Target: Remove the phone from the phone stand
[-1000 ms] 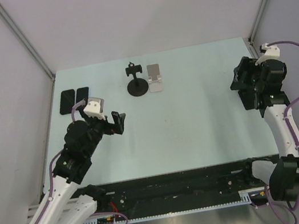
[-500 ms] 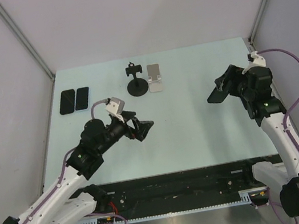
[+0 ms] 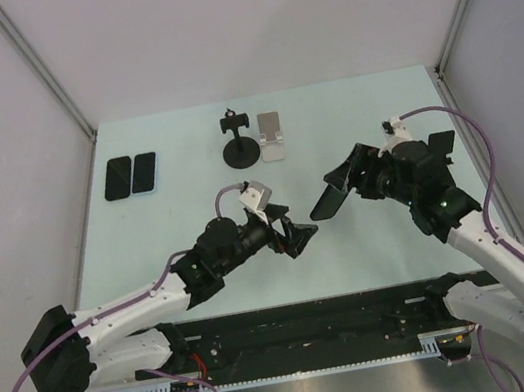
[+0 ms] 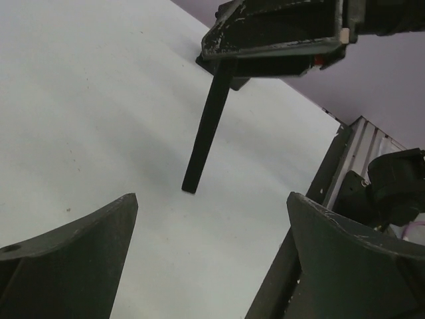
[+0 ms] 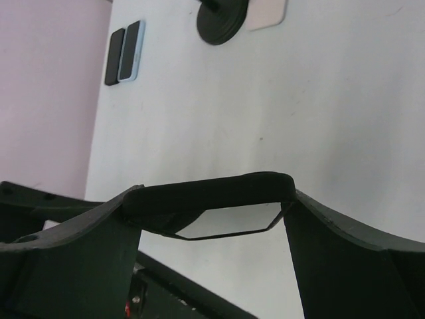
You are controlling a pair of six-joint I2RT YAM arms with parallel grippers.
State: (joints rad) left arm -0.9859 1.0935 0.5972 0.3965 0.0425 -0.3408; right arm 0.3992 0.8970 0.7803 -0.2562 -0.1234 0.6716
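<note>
Phone (image 5: 212,196), both ends behind right jaws

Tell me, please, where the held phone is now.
In the top view, the phone hangs over mid-table, right of centre, clamped in the right gripper, facing the open left gripper.

Left gripper (image 4: 212,203) fingers (image 4: 73,259) sit wide apart at the bottom corners, nothing between them. Pale table (image 4: 93,100) fills most of the frame. Up top, right gripper (image 4: 272,36) clamps a dark phone (image 4: 206,126), seen edge-on and slanting down toward the table; contact unclear. Ribbed metal rail (image 4: 355,149) at right.
</note>
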